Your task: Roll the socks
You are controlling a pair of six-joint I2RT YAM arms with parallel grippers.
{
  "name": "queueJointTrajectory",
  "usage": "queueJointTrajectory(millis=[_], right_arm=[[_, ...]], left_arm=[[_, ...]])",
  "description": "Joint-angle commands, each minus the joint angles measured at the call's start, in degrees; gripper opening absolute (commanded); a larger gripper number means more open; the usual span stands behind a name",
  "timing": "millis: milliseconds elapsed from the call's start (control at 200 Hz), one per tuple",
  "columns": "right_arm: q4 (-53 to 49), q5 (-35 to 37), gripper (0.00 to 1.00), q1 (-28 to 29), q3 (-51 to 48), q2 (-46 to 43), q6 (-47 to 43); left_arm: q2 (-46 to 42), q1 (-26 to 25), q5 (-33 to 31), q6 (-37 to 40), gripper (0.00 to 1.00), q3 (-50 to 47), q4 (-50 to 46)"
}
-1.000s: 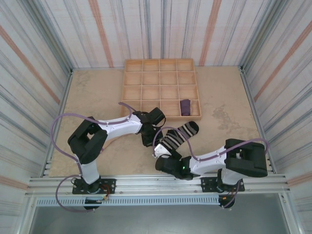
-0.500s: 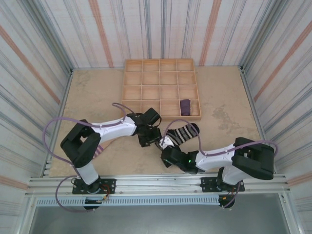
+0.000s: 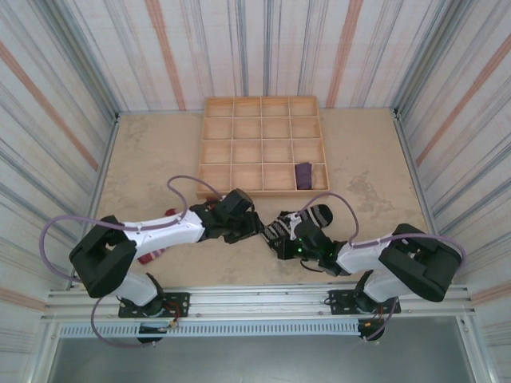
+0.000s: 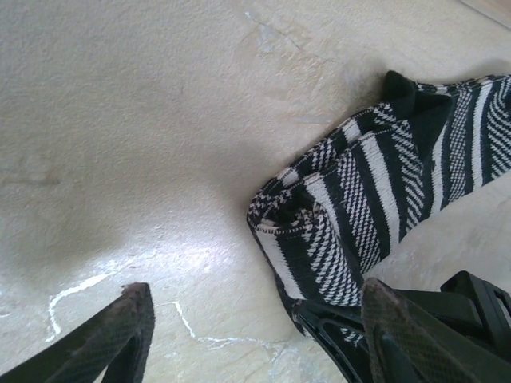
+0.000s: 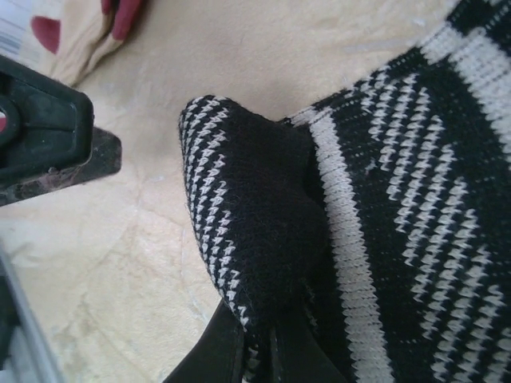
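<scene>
From above I count three socks and one tray [image 3: 239,120]. The striped sock [image 3: 307,217] lies at centre. The purple sock [image 3: 303,175] sits in the tray's lower right compartment. The beige sock [image 3: 150,256] lies lower left, partly under my left arm. My left pincer [image 3: 259,229] and right pincer [image 3: 286,242] meet at the striped sock's near end.

Left wrist: my left pincer [image 4: 255,291] stands released, with the striped sock's [image 4: 335,223] rolled end just above it, centre frame.

Right wrist: my right pincer [image 5: 267,347], bottom centre, is clenched on the striped sock's [image 5: 263,215] black tip. The beige sock [image 5: 80,40] is upper left.
</scene>
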Motion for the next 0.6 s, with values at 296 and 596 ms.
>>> queueJointTrajectory(millis=[296, 596], right_arm=[[0.72, -13.40, 0.00, -8.12, -7.93, 0.73, 16.67], [-1.10, -16.18, 0.00, -11.72, -8.75, 1.58, 25.34]], left_arm=[[7.31, -3.85, -1.90, -0.66, 0.46, 3.75, 5.24], [12.25, -5.01, -0.43, -1.46, 0.44, 7.07, 3.90]])
